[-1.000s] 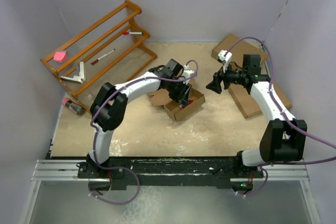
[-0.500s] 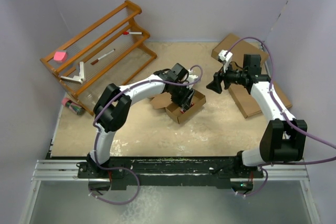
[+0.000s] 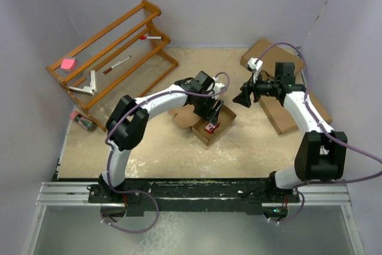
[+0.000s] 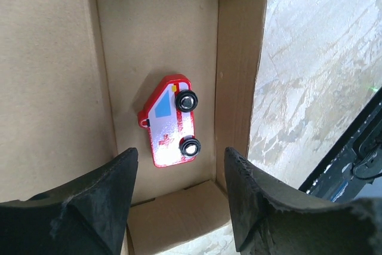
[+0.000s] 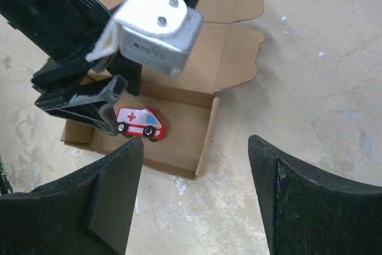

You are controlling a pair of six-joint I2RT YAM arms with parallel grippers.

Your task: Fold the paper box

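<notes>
The paper box (image 5: pixel 182 134) sits mid-tabletop (image 3: pixel 149 147), walls up, lid flat, toy ambulance (image 5: pixel 140 125) inside. The left tool (image 4: pixel 178 168) hangs open, empty, just above: lift it straight clear, then close the lid. The right tool (image 3: pixel 243 96) is open, apart.

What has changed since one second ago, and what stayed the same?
The left gripper opened and let go of the toy ambulance, which now lies on its side inside the paper box. The right gripper stayed open, hovering to the right; the wooden rack did not move.
</notes>
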